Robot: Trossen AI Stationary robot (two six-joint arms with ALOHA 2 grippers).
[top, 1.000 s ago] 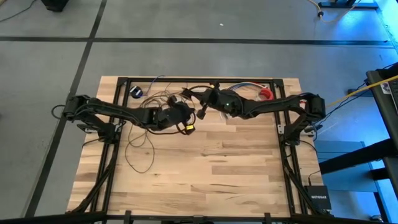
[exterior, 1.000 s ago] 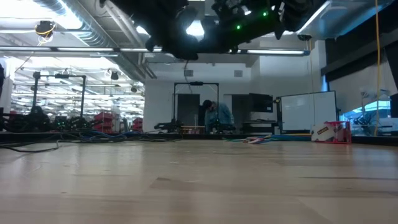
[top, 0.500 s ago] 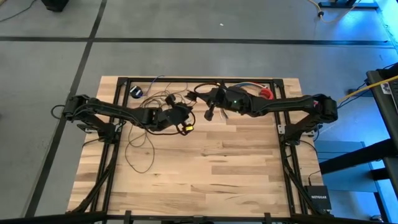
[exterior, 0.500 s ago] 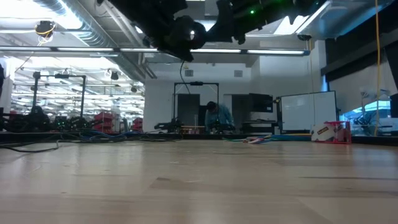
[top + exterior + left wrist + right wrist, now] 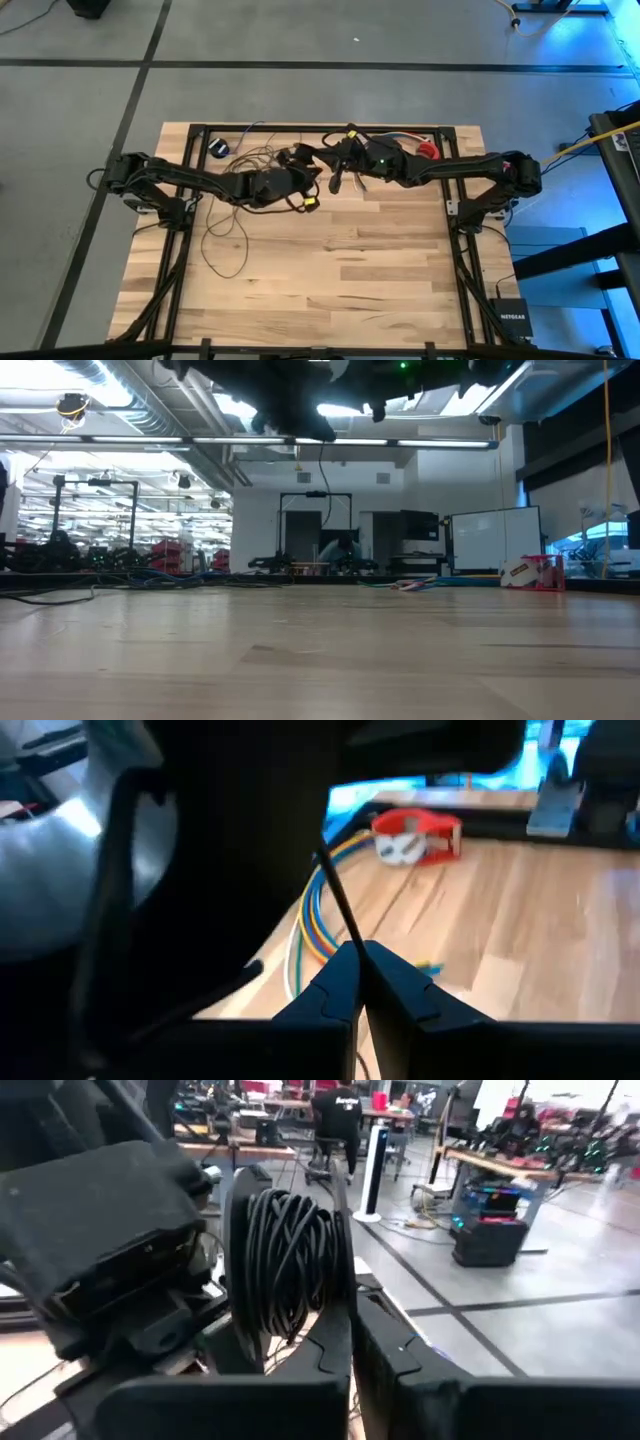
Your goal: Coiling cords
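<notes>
coiling about half done, loose cord still on the table

the right gripper (image 5: 350,1305) was clenched on the thin rim of a black spool holding a tight bundle of dark turns, the wound part of the cords (image 5: 290,1260), which sat between the spool's two discs. the left gripper (image 5: 360,955) was pinched on a single thin strand of the same cord, which ran straight out from the closed fingertips. in the high view the two grippers met close together above the far middle of the table (image 5: 400,290), the left gripper (image 5: 308,176) just beside the right gripper (image 5: 338,172).

by my reading, a good share of the winding was done, since a thick coil already sat on the spool. much was left: slack loops of cord (image 5: 225,240) lay well away from both sets of fingers, behind the left arm, and a small dark puck (image 5: 221,148) lay at the far edge, still to be drawn in.

beyond the left fingertips lay a bundle of multicoloured wires (image 5: 305,915) and a red tape dispenser (image 5: 415,833). a person sat at a bench far beyond the right fingers.

the only readable writing was "netgear" on a black box (image 5: 512,320) on the table's near right corner.
</notes>
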